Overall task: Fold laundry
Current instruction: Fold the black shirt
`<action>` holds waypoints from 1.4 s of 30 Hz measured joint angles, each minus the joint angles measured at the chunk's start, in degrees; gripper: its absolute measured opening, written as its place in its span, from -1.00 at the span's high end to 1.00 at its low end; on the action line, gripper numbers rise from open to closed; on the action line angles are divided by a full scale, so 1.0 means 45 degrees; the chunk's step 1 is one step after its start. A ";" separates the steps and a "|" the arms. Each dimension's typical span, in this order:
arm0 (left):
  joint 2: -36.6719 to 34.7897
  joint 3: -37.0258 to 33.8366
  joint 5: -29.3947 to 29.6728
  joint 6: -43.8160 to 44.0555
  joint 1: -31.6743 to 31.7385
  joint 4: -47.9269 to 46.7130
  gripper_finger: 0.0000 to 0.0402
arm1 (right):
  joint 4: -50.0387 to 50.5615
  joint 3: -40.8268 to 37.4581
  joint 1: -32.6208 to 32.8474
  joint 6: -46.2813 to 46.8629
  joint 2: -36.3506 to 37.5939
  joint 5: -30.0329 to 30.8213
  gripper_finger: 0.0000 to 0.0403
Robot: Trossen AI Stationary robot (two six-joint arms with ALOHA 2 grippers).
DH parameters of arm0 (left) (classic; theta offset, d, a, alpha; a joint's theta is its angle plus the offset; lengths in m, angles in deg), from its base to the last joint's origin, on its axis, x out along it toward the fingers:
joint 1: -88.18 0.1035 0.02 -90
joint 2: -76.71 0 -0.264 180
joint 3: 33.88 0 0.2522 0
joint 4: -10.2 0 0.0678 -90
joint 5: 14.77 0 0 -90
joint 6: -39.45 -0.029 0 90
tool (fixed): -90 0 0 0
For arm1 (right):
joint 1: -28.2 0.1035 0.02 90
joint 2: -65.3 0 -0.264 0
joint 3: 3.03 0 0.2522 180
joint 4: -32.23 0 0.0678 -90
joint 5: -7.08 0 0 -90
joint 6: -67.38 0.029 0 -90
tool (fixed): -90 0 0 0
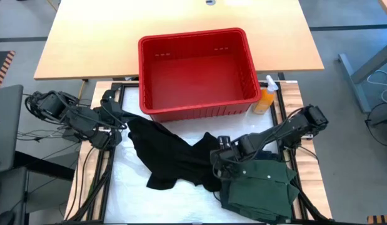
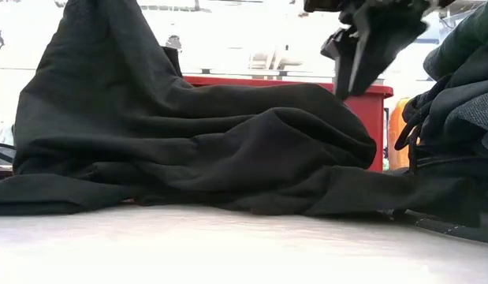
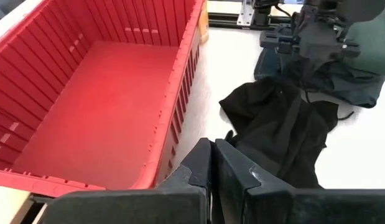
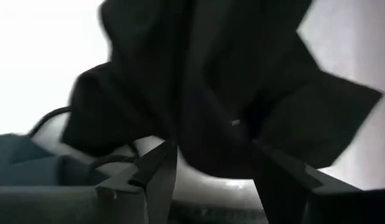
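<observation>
1. One green buttoned shirt [image 1: 259, 181] lies folded at the table's near right corner, on a darker teal garment [image 3: 341, 78]
2. The right gripper [image 1: 219, 152] hangs just above the shirt's left edge, over the black garment [image 1: 174, 156]; its fingers [image 4: 158, 168] are spread, with black cloth lying between them and nothing pinched
3. The black garment sprawls crumpled over the white table [image 1: 124, 194], from the middle up toward the basket's near left corner; in the low view it fills most of the sight and hides much of the basket
4. The left gripper [image 1: 118, 119] waits at the black garment's far left end, fingers [image 3: 204, 165] pressed together
5. One red basket [image 1: 196, 72] stands behind the clothes
6. One orange spray bottle [image 1: 265, 97] stands just beside the basket's right wall
</observation>
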 joint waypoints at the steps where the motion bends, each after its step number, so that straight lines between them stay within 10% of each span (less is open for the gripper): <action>1: 0.0000 0.0000 0.0000 0.0061 0.0000 -0.0005 1.00 | -0.0044 0.0000 -0.0077 -0.0122 0.0000 0.0012 -0.11; 18: 0.0000 -0.0010 -0.0005 0.1424 0.0000 -0.0291 1.00 | 0.0292 -0.0045 -0.1339 -0.5392 -0.1676 -0.1688 -0.07; 26: -0.0666 -0.0015 -0.1086 0.0897 -0.0007 0.2307 1.00 | 0.1713 0.1152 -0.1922 -0.5067 -0.2913 -0.3224 0.83; 32: -0.1287 -0.0015 -0.1154 -0.0614 -0.0010 0.4534 1.00 | 0.2100 0.2168 -0.2061 -0.4261 -0.1321 -0.3667 0.85; 42: -0.2021 -0.0010 -0.2568 -0.5662 -0.0005 1.1818 1.00 | 0.3645 0.3302 -0.1986 -0.3889 0.3003 0.0866 0.90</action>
